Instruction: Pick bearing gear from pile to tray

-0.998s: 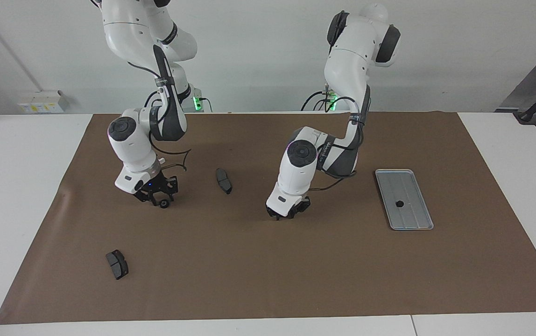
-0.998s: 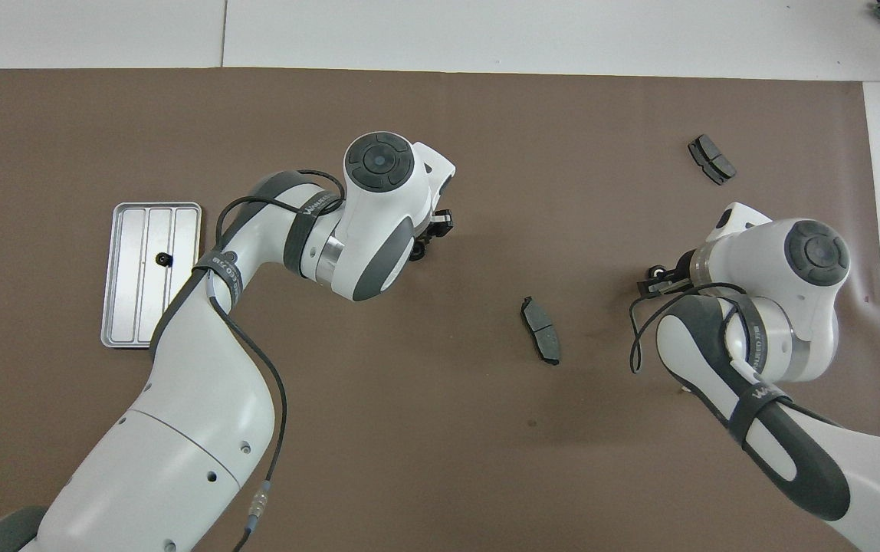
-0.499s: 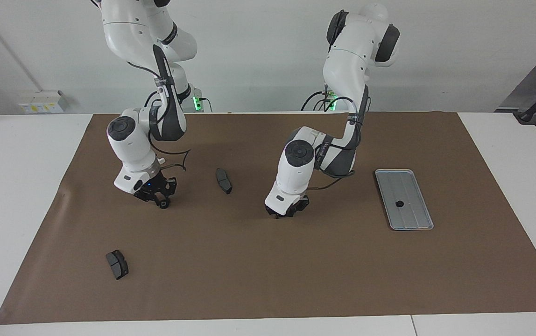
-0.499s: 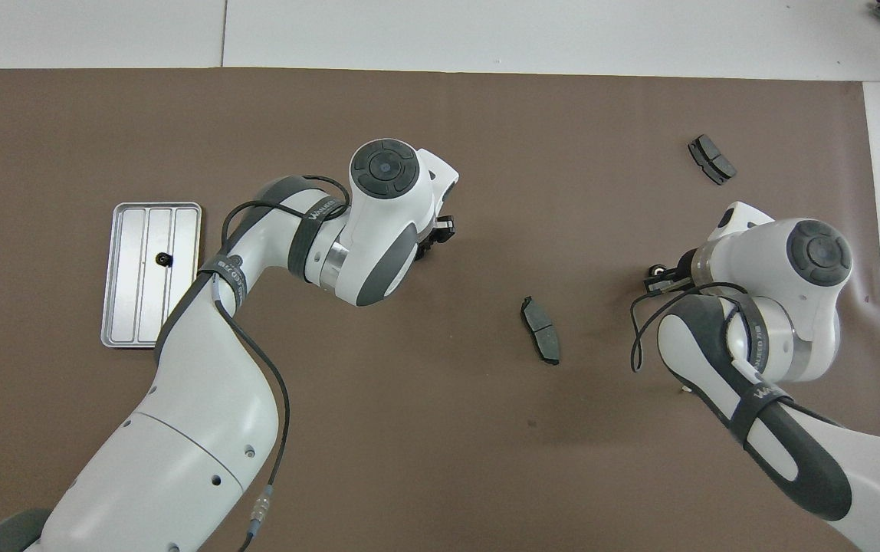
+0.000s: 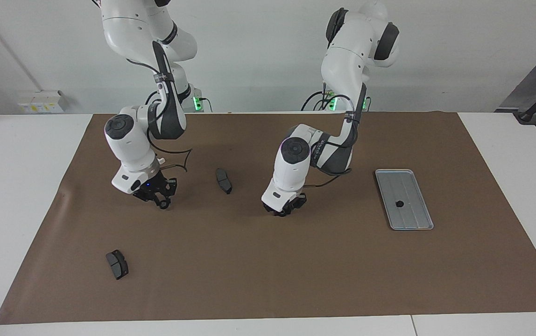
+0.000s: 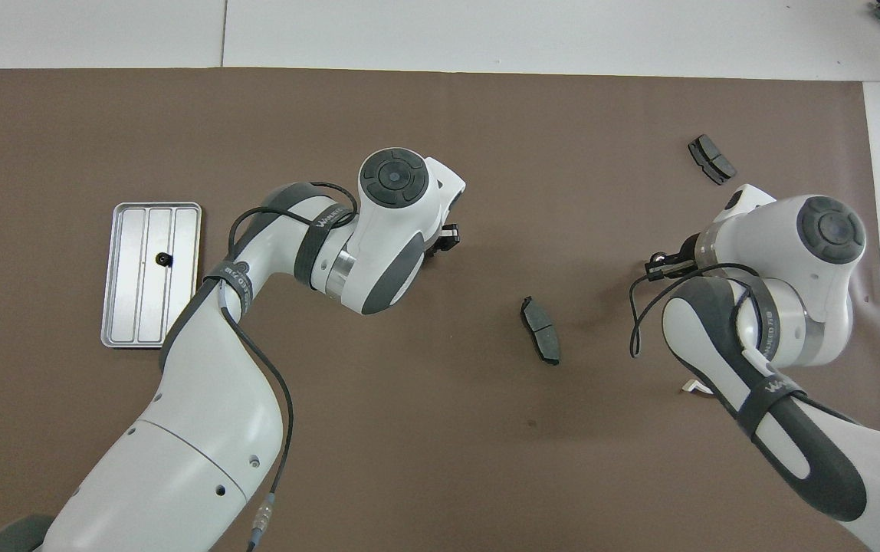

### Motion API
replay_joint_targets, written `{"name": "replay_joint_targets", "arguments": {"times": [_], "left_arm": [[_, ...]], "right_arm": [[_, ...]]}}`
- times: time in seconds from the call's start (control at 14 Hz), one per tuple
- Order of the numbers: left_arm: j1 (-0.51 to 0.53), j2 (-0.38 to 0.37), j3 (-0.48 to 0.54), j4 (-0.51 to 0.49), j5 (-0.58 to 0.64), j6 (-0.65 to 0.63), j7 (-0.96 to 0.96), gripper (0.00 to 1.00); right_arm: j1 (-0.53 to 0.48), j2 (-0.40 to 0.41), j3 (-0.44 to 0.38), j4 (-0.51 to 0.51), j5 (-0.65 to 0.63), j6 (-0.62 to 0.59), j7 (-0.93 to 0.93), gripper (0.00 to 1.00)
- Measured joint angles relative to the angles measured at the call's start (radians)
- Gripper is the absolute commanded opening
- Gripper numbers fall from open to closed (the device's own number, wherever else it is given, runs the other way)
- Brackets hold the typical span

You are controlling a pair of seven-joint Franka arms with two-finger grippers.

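The silver tray (image 5: pixel 415 219) (image 6: pixel 127 307) lies toward the left arm's end of the mat, with one small black ring (image 5: pixel 399 203) (image 6: pixel 164 260) in it. My right gripper (image 5: pixel 161 202) (image 6: pixel 661 265) hangs just above the mat toward the right arm's end, shut on another small black bearing ring (image 5: pixel 162 205). My left gripper (image 5: pixel 286 210) (image 6: pixel 444 239) is low over the middle of the mat. Nothing shows in its grip from these views. Of the pile, two dark grey pads (image 5: pixel 223 180) (image 5: pixel 117 264) lie on the mat.
A white bracket piece (image 6: pixel 697 387) peeks out from under the right arm. The brown mat (image 5: pixel 268 270) covers most of the white table. The pad (image 6: pixel 540 330) between the arms lies nearer to the robots than both grippers' tips.
The right gripper closed on the black ring and rose slightly with it. The left gripper sank a little toward the mat and shifted slightly.
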Motion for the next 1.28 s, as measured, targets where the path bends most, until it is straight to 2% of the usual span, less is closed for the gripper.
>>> {"name": "replay_joint_targets", "arguments": {"times": [0.14,0.43,0.71,0.93,1.07,1.28], "left_arm": [[-0.002,-0.006,0.001,-0.008,0.002,-0.001,0.0,0.26],[-0.006,-0.009,0.002,-0.011,0.003,0.0,-0.001,0.02],[-0.004,-0.009,0.008,-0.007,0.003,-0.001,-0.002,0.0],[0.053,-0.034,0.019,0.01,0.003,-0.036,0.027,0.0],[0.115,-0.07,0.021,0.016,0.003,-0.079,0.105,0.0],[0.213,-0.121,0.023,0.011,0.003,-0.127,0.292,0.0]], "right_arm": [[0.0,-0.003,0.0,0.037,0.0,-0.041,0.007,0.0],[0.0,-0.003,0.0,0.043,0.0,-0.049,0.01,0.0],[0.0,-0.003,0.029,0.059,0.004,-0.055,0.1,0.0],[0.008,-0.004,0.095,0.131,0.005,-0.115,0.262,0.0],[0.057,-0.004,0.11,0.16,0.006,-0.111,0.382,0.0],[0.152,0.011,0.112,0.171,0.007,-0.037,0.545,0.0]]}}
